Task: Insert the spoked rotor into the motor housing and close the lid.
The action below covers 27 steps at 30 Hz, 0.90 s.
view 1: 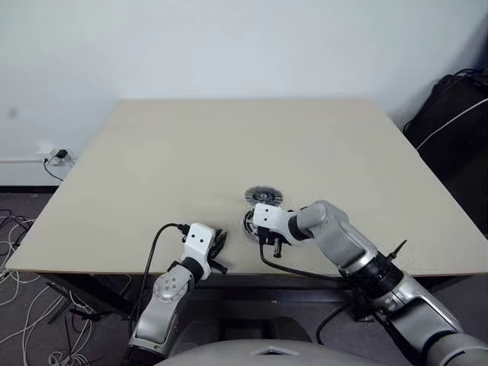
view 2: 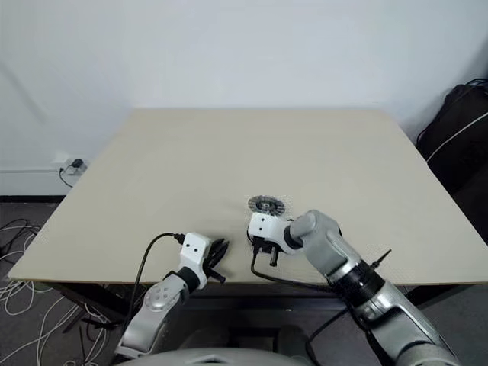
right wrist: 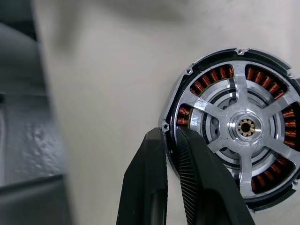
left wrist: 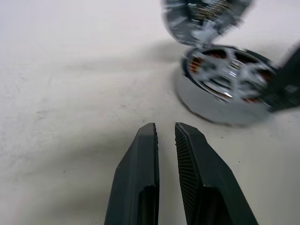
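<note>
Resting on tabletop (view 1: 152, 152): housing (right wrist: 239, 126), spoked rotor (right wrist: 243, 127) seated inside. Lid (view 1: 264, 196) just behind housing. Rigid, heavy-looking, slick metal; grip lid by rim. Left claw (left wrist: 165, 136) pressed together, empty; right claw (right wrist: 169, 138) pressed together at housing rim.

Evenly lit, soft shadows on the table (view 1: 229, 152); blurred and glaring at the housing (left wrist: 225, 89) in left wrist view.
</note>
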Available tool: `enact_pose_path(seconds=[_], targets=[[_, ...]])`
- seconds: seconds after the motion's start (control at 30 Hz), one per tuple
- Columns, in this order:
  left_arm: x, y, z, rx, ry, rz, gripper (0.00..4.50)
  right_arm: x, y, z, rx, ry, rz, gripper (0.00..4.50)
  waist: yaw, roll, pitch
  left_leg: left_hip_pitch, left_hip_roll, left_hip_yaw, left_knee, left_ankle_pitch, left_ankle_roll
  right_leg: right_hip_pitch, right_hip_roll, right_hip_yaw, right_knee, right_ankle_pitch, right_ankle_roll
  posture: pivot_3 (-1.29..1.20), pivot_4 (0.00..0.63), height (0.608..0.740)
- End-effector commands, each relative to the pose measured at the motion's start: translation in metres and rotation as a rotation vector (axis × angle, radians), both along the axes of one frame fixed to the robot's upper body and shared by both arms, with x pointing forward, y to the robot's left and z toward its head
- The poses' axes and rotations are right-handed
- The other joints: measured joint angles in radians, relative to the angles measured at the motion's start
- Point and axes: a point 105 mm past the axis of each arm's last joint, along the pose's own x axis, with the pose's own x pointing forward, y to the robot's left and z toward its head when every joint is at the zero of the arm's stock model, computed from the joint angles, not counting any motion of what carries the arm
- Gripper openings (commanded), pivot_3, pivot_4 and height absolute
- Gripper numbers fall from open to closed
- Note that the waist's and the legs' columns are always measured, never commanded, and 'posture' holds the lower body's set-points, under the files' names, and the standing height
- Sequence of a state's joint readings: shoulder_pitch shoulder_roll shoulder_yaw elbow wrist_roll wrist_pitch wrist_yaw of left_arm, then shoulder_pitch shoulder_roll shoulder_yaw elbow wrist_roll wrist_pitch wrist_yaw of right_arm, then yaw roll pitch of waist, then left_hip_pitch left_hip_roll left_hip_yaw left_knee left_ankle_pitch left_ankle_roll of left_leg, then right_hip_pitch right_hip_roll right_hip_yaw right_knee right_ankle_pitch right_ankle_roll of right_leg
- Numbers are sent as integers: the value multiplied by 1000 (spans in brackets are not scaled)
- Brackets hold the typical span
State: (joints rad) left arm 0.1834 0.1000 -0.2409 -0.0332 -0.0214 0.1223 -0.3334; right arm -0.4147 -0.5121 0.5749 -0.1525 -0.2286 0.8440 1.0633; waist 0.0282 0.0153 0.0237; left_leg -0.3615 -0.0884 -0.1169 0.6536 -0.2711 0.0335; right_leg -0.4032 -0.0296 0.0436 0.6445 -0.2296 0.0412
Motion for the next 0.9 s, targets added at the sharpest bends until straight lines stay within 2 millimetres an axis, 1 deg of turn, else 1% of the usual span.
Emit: enact_pose_path(seconds=[0.03, 0.13, 0.17, 0.37, 0.5, 0.63, 0.77, 0.87, 0.9], targets=[[4, -6, 8, -28, -32, -22, 651, -4, 1, 19, 63, -22, -83, 103, 1, -1, 0, 0, 0, 0, 0, 0, 0, 0, 0, 0, 0, 0, 0, 0, 0, 740], [4, -8, 7, -31, -30, -31, 651, -8, 5, 18, 103, 18, -184, 103, 1, -1, 1, 0, 1, 0, 1, -1, -2, 1, 0, 0, 0, 0, 1, 0, 0, 740], [5, -9, 7, -31, -29, -37, 651, -6, 7, 17, 110, 18, -224, 103, 1, -1, 1, 0, 1, 0, 1, -1, -2, 1, 0, 0, 0, 0, 1, 0, 0, 740], [8, -12, 9, -32, -36, -54, 651, 14, 23, 10, 165, 36, -472, 102, -4, -2, 1, 0, 1, 0, 3, -1, -3, 1, 1, 0, 1, 1, 2, 0, 0, 740], [7, -8, 9, -28, -36, -46, 651, 28, 30, 5, 198, 58, -639, 102, -19, -4, 0, 4, 1, 0, 3, 0, -4, 5, 2, 0, 1, 3, 4, 0, 0, 740], [5, -5, 8, -24, -34, -27, 651, 36, 38, 4, 256, 115, -779, 102, -31, -3, 0, 8, 1, 1, 4, 1, -5, 9, 1, -1, 1, 5, 4, 0, 0, 740], [4, -3, 8, -25, -34, -14, 651, 42, 44, 5, 295, 143, -873, 102, -40, 0, 3, 11, 1, 1, 3, 0, -5, 11, -5, -4, 1, 6, 5, 0, 0, 740], [4, -2, 8, -24, -35, -9, 651, 44, 49, 8, 319, 143, -892, 102, -40, 3, 5, 11, 1, 1, 3, 1, -5, 11, -8, -9, 1, 6, 6, 0, 0, 740], [4, -2, 8, -23, -35, -7, 651, 44, 52, 9, 326, 141, -882, 452, -40, 4, 5, 11, 1, 1, 3, 1, -5, 11, -9, -11, 1, 6, 6, 0, 0, 740]])
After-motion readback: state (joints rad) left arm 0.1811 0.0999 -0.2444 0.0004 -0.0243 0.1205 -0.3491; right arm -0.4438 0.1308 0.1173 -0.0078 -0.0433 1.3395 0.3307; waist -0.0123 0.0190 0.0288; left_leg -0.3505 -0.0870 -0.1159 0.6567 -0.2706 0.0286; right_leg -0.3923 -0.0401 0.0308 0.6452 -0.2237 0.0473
